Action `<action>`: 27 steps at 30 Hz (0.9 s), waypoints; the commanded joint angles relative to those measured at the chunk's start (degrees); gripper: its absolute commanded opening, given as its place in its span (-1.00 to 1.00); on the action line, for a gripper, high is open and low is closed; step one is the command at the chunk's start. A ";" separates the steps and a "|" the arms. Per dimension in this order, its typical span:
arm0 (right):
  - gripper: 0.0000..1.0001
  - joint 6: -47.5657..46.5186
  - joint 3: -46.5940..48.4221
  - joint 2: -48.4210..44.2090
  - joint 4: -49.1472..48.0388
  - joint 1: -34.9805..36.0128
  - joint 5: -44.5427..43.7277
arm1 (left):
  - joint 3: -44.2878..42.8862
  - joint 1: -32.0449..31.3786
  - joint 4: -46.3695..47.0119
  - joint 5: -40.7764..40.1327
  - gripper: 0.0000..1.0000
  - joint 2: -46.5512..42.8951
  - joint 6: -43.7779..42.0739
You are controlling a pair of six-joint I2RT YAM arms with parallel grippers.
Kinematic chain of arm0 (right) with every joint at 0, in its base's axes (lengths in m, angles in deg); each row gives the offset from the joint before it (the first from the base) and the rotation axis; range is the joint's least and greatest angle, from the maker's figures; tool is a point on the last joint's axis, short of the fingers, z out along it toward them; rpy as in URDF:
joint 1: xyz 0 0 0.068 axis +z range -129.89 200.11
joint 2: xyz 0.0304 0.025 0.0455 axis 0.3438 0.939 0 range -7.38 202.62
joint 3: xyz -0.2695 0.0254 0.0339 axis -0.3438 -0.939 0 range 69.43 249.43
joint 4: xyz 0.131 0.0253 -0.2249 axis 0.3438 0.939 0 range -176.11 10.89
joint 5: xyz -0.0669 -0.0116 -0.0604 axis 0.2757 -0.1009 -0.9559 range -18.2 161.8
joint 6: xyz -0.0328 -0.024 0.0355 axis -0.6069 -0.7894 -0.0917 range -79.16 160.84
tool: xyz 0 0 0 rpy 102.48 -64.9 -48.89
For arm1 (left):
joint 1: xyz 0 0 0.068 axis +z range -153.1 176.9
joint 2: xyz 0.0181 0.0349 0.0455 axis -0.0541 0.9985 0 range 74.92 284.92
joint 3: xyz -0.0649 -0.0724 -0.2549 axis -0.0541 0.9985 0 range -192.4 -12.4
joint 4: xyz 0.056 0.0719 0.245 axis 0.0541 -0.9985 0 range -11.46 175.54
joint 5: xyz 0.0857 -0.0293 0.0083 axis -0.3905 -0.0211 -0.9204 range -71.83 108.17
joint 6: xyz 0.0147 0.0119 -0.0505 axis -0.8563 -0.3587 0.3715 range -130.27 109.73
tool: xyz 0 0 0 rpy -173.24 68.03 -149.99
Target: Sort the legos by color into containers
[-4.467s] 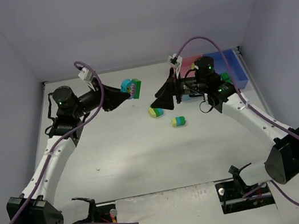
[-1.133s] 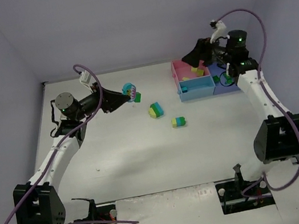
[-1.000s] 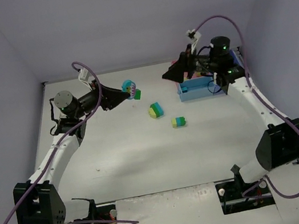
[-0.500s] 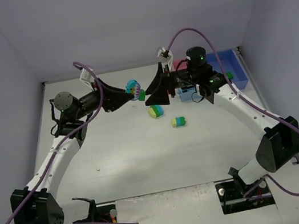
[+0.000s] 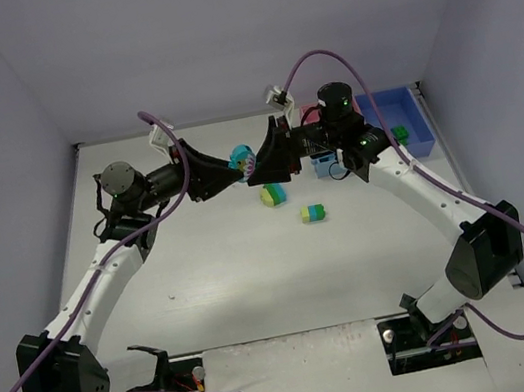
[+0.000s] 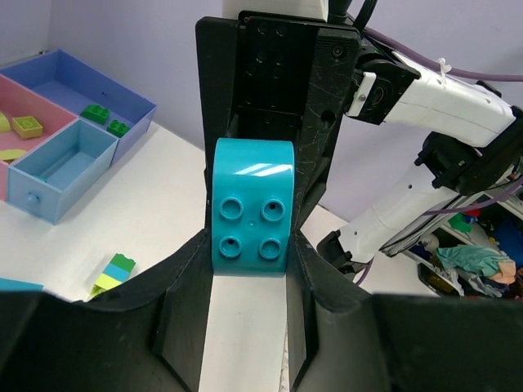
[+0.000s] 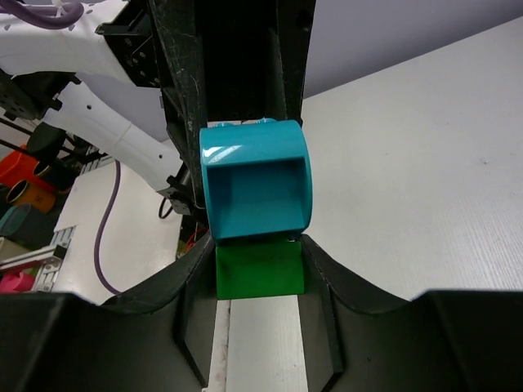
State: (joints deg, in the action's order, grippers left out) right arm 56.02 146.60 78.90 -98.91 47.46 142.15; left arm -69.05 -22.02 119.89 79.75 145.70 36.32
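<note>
Hovering above a white table between lilac walls, beyond loose three-colour legos: left gripper clamped on a glossy cyan four-stud brick, right gripper clamped on the attached green brick, hidden from the left wrist. Farther right, joined containers.

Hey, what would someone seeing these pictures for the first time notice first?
Above the far middle of the table, the left gripper clamps a cyan brick while the right gripper pinches the green brick attached to it. One loose stacked piece and a second stacked piece lie just nearer; the containers sit far right.
</note>
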 commanded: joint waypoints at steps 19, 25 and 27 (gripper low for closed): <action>-0.90 -4.03 2.53 11.71 4.35 -29.00 -20.24 | -4.00 2.22 -6.12 -1.46 -1.00 -0.30 -7.30; -0.61 -3.23 9.23 19.09 7.69 -35.70 -50.22 | -2.42 2.22 -12.64 -3.40 -1.00 -2.05 -11.52; -0.47 -3.05 13.61 22.86 10.76 -36.93 -56.88 | -2.07 2.22 -14.21 -3.40 -1.00 -2.49 -11.96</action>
State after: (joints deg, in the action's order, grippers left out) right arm 52.55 153.46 100.19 -89.40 11.18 101.63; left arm -69.92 -20.11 106.27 76.67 145.70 27.29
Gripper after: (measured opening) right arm 0.337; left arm 0.291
